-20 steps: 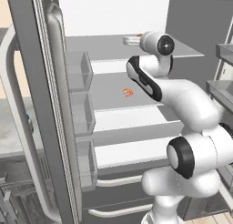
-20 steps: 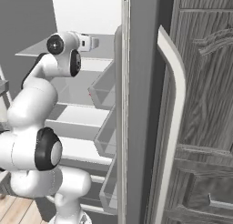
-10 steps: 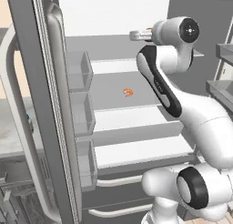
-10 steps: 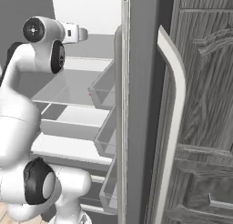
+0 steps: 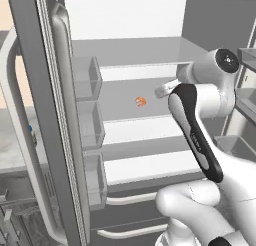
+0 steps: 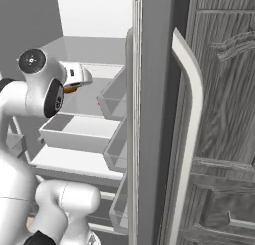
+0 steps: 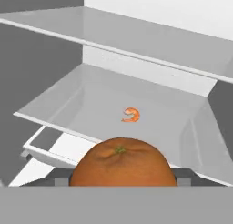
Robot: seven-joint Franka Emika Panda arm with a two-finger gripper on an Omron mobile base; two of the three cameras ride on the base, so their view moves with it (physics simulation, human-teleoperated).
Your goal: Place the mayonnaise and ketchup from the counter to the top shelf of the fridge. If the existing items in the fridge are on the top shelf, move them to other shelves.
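Note:
My gripper (image 7: 122,178) is shut on an orange (image 7: 122,161), a round fruit with a small green stem scar, low in the hand view. From the left base view the gripper (image 5: 162,91) hangs in front of the open fridge's shelves, at a height just above the middle shelf (image 5: 120,92) and below the top shelf (image 5: 140,52). In the right base view a sliver of the orange (image 6: 70,88) peeks out under the hand (image 6: 79,75). A small orange shrimp (image 7: 131,114) lies on the middle shelf ahead of the gripper. The mayonnaise and ketchup are out of view.
Both fridge doors stand open: the left one carries stacked clear bins (image 5: 87,80), the right one (image 6: 149,114) has bins (image 6: 114,97) too. A drawer (image 6: 74,132) sits pulled out below the middle shelf. A dark wooden cabinet (image 6: 224,114) flanks the fridge.
The hand has come down from the level of the top shelf to the level of the middle shelf, and the elbow has swung down to the right. The shrimp has not moved.

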